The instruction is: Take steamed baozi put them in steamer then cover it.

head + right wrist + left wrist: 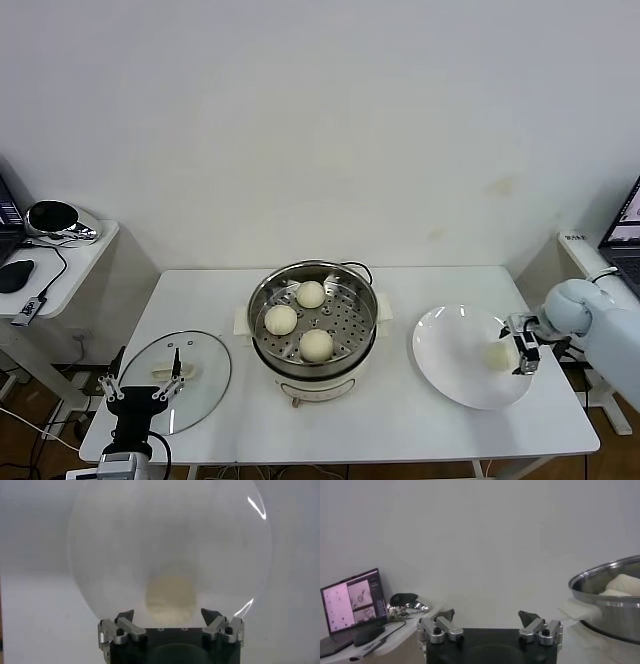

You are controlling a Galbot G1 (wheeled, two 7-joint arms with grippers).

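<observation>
The white surface carries everything I work with: the steamer stands at its middle with three steamed baozi on the perforated tray, the white plate lies to its right, and the cover lies flat on the near left, handle up. The last baozi sits on the right part of that plate, and my right gripper is above it, pointing nearly straight down, jaws spread wide and holding nothing. In the right wrist view the bun lies straight ahead between the two fingertips, so I judge a short move down should bracket it. Being round, it offers no long axis to line up with. My left gripper hangs over the cover's near edge, jaws wide and empty, far from the bun.
</observation>
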